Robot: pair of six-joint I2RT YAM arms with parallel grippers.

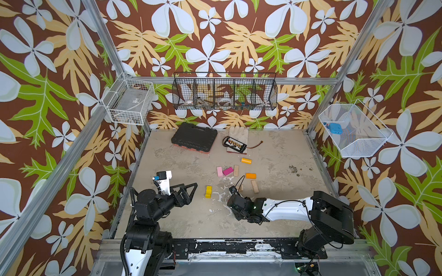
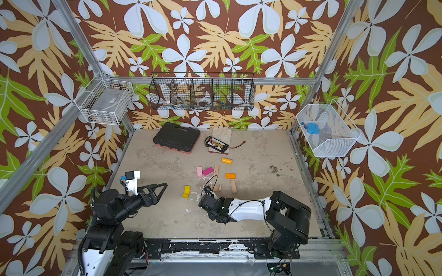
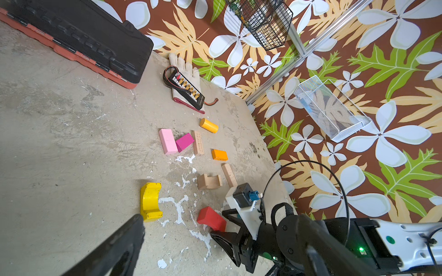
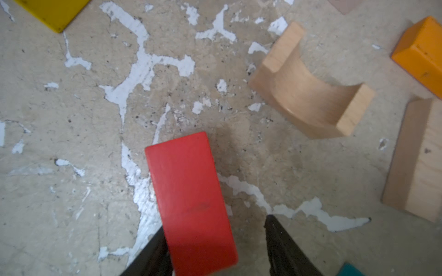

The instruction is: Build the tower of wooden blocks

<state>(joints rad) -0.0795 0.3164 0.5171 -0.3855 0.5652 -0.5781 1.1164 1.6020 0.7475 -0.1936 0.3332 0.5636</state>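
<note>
Wood blocks (image 1: 228, 171) lie scattered across the tabletop (image 1: 191, 222). Right claw (image 4: 215, 224) stands spread around the red block (image 4: 189, 191); left claw (image 1: 191, 191), also spread, holds nothing.

We count two arches (image 3: 150, 202) (image 3: 209, 181), two plain wood bars (image 3: 198, 143) (image 3: 229, 175), one cylinder (image 3: 208, 125), five other coloured blocks (image 3: 168, 141) (image 3: 184, 141) (image 3: 219, 154) (image 3: 211, 218) (image 4: 350, 271), and three wire baskets (image 1: 130, 101) (image 1: 224, 92) (image 1: 354, 131).

A robot lab test cell: aluminium frame (image 1: 299, 81), floral-print walls (image 1: 239, 35), wire basket (image 1: 224, 95), scuffed tabletop (image 1: 191, 215).
</note>
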